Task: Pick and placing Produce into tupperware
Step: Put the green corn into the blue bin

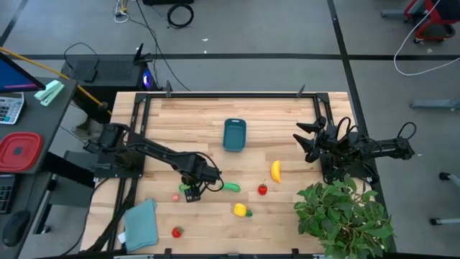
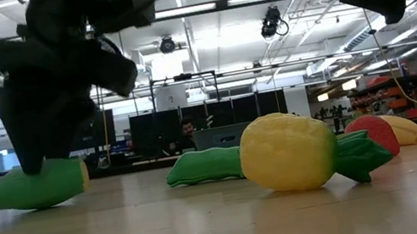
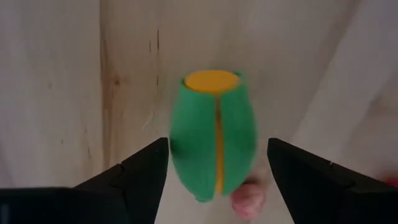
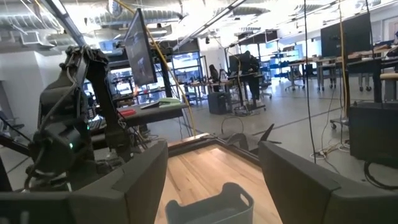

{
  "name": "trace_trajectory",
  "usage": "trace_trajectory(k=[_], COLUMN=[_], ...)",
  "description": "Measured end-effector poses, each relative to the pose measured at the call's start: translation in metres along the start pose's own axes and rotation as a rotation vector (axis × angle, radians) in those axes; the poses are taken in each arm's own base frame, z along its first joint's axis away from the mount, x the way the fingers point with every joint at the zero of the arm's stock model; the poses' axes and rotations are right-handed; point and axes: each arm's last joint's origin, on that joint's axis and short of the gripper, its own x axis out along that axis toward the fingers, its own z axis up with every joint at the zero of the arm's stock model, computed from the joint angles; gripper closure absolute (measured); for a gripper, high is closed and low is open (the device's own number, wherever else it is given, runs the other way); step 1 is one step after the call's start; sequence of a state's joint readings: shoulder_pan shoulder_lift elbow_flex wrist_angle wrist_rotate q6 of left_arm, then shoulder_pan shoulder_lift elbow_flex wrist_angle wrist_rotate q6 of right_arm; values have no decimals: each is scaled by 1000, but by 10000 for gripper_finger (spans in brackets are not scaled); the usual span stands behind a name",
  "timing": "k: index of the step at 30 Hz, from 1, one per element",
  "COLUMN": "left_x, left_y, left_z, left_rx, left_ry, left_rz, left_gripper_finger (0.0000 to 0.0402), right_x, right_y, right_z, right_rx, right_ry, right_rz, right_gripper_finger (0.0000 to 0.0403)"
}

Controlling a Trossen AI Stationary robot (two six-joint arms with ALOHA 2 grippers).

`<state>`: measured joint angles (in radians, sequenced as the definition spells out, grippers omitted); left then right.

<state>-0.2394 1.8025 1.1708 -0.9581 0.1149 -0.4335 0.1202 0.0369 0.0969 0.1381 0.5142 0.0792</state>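
A green leafy piece with a yellow-orange end (image 3: 214, 130) lies on the wooden table, left of centre. My left gripper (image 1: 190, 193) is open and low over it, one finger on each side, with small gaps showing in the left wrist view. A small pink-red piece (image 3: 247, 199) lies right beside the green piece. A green cucumber (image 1: 230, 187), a red strawberry (image 1: 262, 189), a yellow banana (image 1: 275, 170), a yellow-and-green piece (image 1: 242, 210) and another red piece (image 1: 176, 232) lie on the table. The teal tub (image 1: 234, 134) stands at the far middle. My right gripper (image 1: 303, 142) is open, raised at the right.
A flat teal cloth (image 1: 140, 223) lies at the near left corner. A big leafy potted plant (image 1: 345, 216) fills the near right corner. A red square container (image 1: 20, 151) sits on a side desk off the table's left.
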Motion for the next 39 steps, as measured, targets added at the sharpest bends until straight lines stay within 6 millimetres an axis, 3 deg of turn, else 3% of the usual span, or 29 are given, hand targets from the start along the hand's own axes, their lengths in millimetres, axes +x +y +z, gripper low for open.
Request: trace_trajectory(k=[8, 17, 25, 31, 39], left_x=[32, 30, 29, 11, -49], left_y=[3, 3, 4, 1, 16], left_z=[3, 2, 2, 14, 43], left_rx=[-5, 3, 54, 148, 269], left_ry=[46, 40, 48, 14, -77], left_rz=[25, 22, 28, 19, 189], left_gripper_finger=[120, 125, 177, 172, 168], right_x=[1, 1, 1, 1, 1], right_y=[0, 1, 1, 1, 1], right_z=[-1, -3, -3, -2, -3], right_rx=[-7, -15, -15, -14, -15], right_ry=[13, 25, 25, 24, 24], right_rz=[-1, -3, -3, -3, -3], right_gripper_finger=[139, 139, 139, 139, 139])
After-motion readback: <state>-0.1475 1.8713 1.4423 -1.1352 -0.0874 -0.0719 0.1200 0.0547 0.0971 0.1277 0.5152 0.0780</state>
